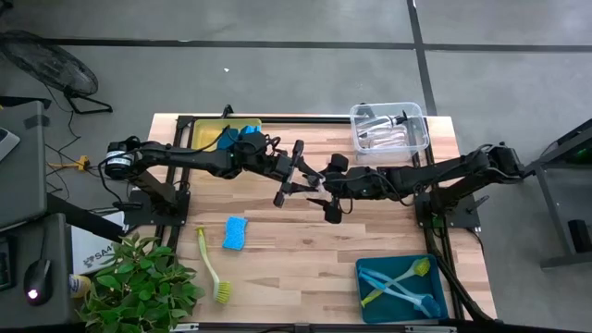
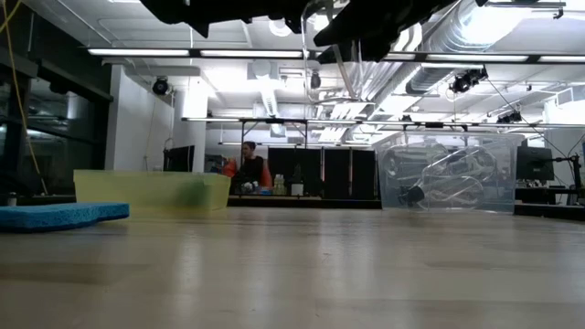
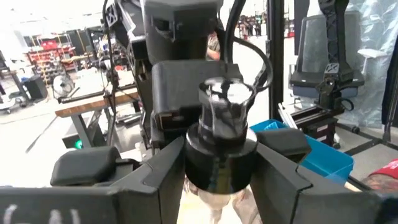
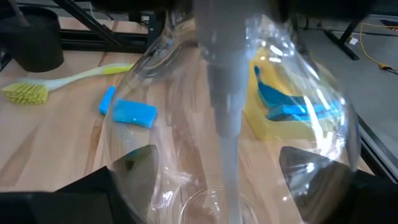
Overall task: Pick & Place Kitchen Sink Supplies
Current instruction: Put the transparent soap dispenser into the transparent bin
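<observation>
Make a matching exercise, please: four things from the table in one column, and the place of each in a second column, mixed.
Things:
1. loose blue sponge
2. yellow-green brush
3. clear bottle
4. blue brushes

Places:
A. inside the teal bin
B. between the two grippers, above the table's middle
C. flat on the wood, beside the lone brush
D. on the wood, next to the plant

Pairs: 1-C, 2-D, 3-B, 4-A
</observation>
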Robot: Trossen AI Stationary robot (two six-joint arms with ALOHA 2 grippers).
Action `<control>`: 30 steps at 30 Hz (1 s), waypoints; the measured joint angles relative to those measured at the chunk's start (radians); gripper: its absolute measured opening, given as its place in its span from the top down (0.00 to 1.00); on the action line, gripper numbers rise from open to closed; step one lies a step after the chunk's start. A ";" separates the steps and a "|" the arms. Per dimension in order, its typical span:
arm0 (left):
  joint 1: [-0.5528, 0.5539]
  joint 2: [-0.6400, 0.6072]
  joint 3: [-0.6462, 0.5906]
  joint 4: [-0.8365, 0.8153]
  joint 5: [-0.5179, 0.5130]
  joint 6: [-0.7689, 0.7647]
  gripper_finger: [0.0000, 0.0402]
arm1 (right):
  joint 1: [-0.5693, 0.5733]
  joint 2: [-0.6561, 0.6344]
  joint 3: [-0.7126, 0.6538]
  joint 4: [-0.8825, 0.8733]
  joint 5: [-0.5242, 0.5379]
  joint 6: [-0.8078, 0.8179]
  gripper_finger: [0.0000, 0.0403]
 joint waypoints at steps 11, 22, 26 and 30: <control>0.000 -0.001 0.000 -0.035 -0.005 -0.002 0.33 | 0.000 0.000 0.000 -0.005 -0.005 0.000 0.23; 0.000 -0.104 0.000 -0.248 -0.071 0.033 0.23 | 0.000 -0.023 0.000 -0.119 0.042 0.018 0.23; 0.000 -0.144 0.000 -0.360 -0.081 0.028 0.23 | 0.000 -0.056 0.000 -0.186 0.106 0.017 0.23; -0.001 -0.177 -0.001 -0.450 -0.135 0.014 0.23 | -0.002 -0.109 0.000 -0.293 0.193 0.018 0.23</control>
